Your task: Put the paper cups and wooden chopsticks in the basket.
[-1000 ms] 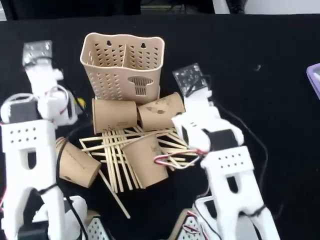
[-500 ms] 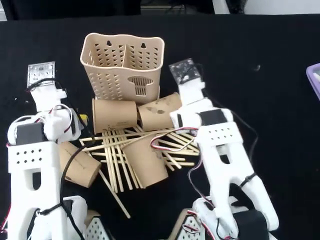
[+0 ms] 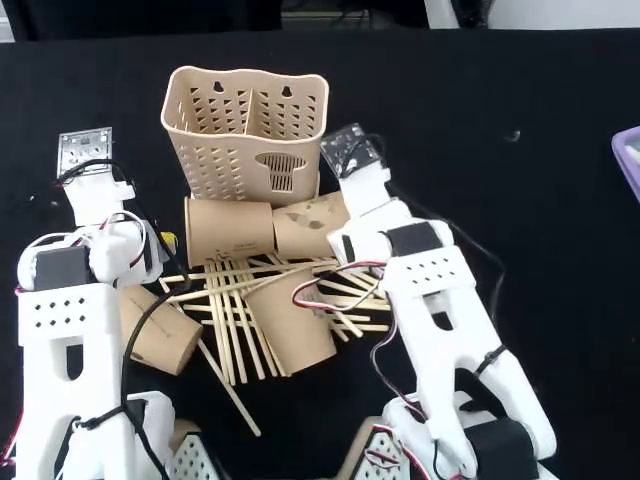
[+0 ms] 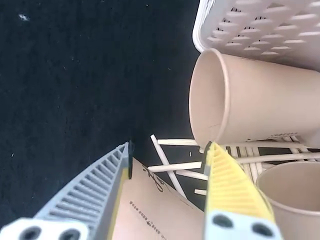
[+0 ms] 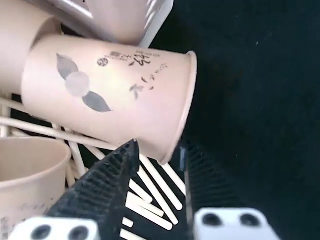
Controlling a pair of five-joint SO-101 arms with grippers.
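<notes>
Okay, tan perforated basket [image 3: 215, 150] stands upright at the back of the black table [image 3: 520, 220], split into two compartments. Four brown paper cups lie on their sides in front of it. The plain cup [image 3: 230, 230] and the leaf-print cup [image 3: 310, 222] lie side by side right against the basket's front wall. The middle cup [image 3: 290, 325] lies on top of the chopsticks [image 3: 225, 310], a loose crisscross pile of pale wooden sticks spread between the cups. One stick pokes out toward the near edge. The fourth cup [image 3: 160, 335] lies at the left of the pile, partly hidden by the left arm.

Left gripper [image 4: 167, 146]: jaws partly open, holding nothing. Its grey and yellow fingers sit either side of the fourth cup's [image 4: 150, 215] printed wall; can't tell if they touch it. Just past the tips are a few stick ends and the plain cup's [image 4: 240, 100] open mouth, with the basket [image 4: 260, 25] right behind it.

Right gripper [image 5: 159, 150]: black jaws open, nothing gripped. The lip of the leaf-print cup [image 5: 110, 95] sits between the fingertips, its mouth facing away from the plain cup. The basket's corner [image 5: 150, 20] is just beside that cup and chopsticks [image 5: 150, 185] run under it.

In the way: cups lie over the sticks, and in the high view the right arm and its red-and-white cable cover the right part of the pile. A purple object [image 3: 630, 160] sits at the table's right edge, well apart.
</notes>
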